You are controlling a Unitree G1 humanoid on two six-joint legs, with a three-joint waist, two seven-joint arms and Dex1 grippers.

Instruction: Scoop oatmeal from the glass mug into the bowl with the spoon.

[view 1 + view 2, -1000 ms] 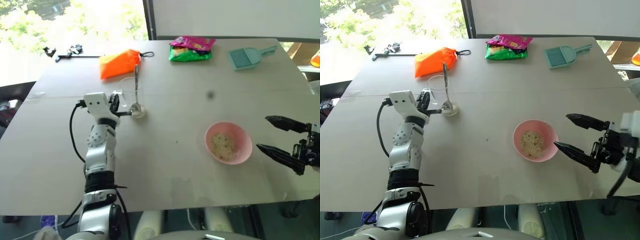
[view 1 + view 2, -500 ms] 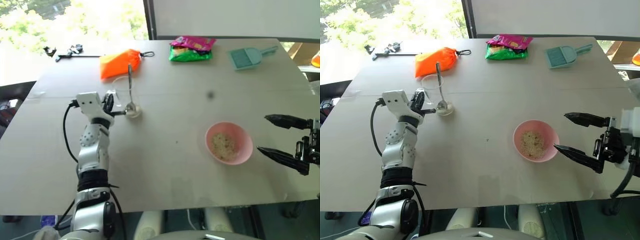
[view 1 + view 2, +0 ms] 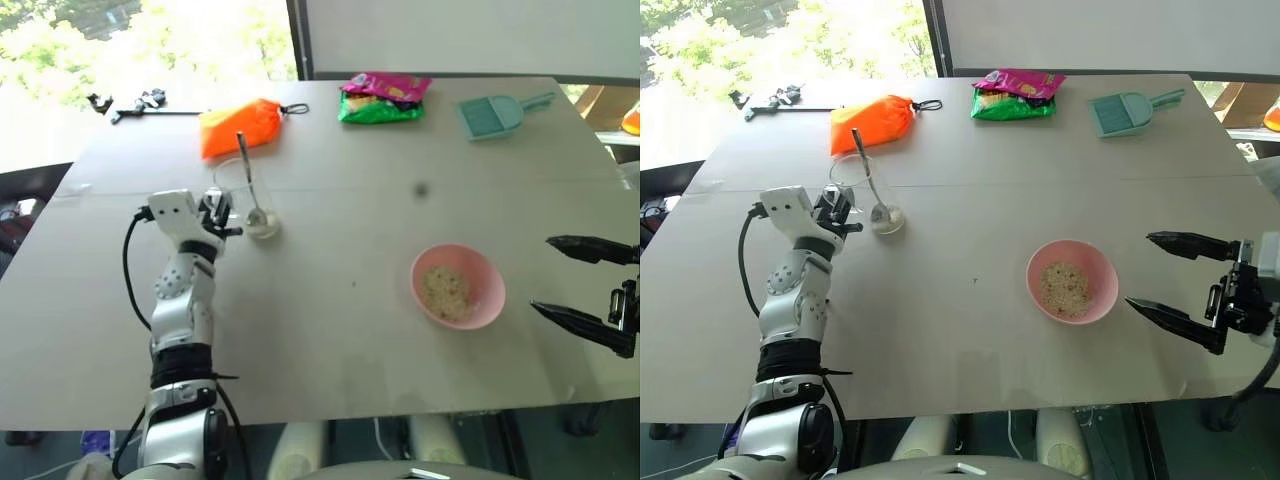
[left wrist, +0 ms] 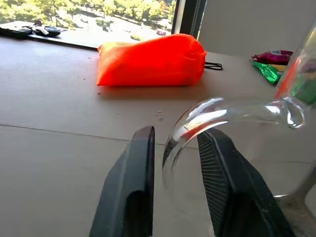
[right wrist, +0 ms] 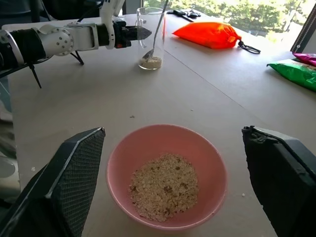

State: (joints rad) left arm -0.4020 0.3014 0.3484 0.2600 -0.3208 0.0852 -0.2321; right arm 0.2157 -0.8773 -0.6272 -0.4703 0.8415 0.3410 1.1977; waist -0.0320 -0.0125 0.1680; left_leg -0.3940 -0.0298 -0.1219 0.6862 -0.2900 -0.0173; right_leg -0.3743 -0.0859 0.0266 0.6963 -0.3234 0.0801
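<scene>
The glass mug (image 3: 243, 197) stands on the bench with the spoon (image 3: 247, 180) inside; the left gripper (image 4: 173, 163) has its fingers loosely spread around the handle. The right gripper (image 3: 1180, 291) hangs wide open beside the bowl (image 3: 1072, 280), which holds oatmeal (image 5: 164, 186). Scooping looks done, so next comes withdrawal.

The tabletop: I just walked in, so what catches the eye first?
The pink bowl with oatmeal sits near the right gripper, whose fingers are wide open. Across the table, the left gripper straddles the handle of the glass mug, the spoon standing inside.
</scene>
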